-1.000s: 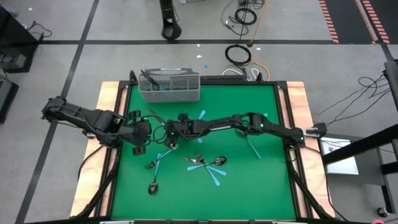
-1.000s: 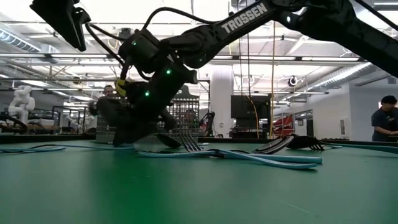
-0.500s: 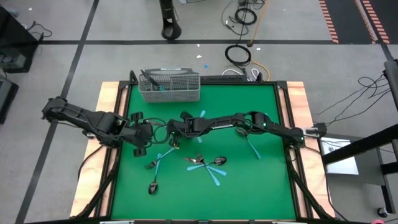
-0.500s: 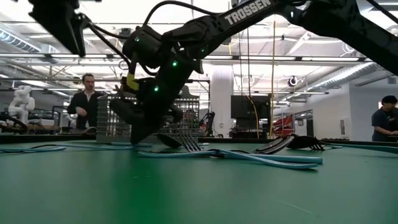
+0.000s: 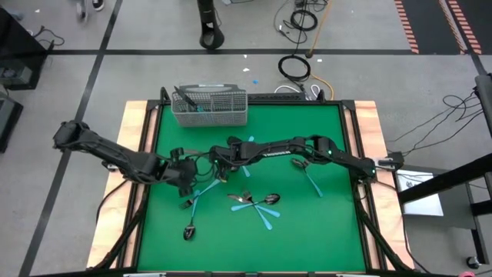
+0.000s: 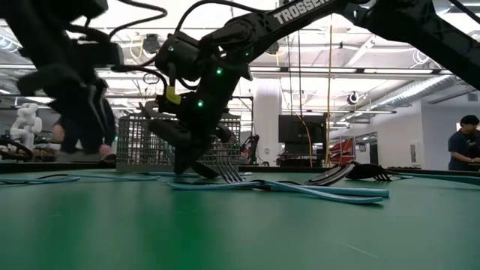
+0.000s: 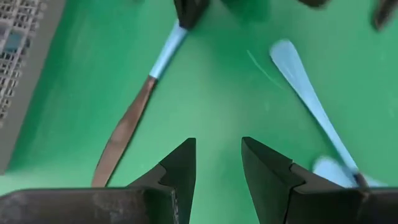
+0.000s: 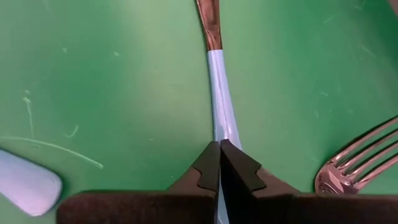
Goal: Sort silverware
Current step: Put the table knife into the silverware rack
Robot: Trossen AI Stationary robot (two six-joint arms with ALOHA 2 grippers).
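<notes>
Bright even overhead light; soft shadows; low view foreground blurred; ceiling lights glare.

White capitals "TROSSEN" run along the dark arm (image 6: 300,15) in the low view.

- You'll see the surface (image 8: 93,81) is matt green, finely scuffed.
- Your utensil (image 8: 219,93) pairs a smooth, light blue plastic handle with brownish metal.
- The fork (image 8: 357,165) beside it is shiny metal.
- The basket (image 5: 209,106) is grey slotted plastic.
</notes>
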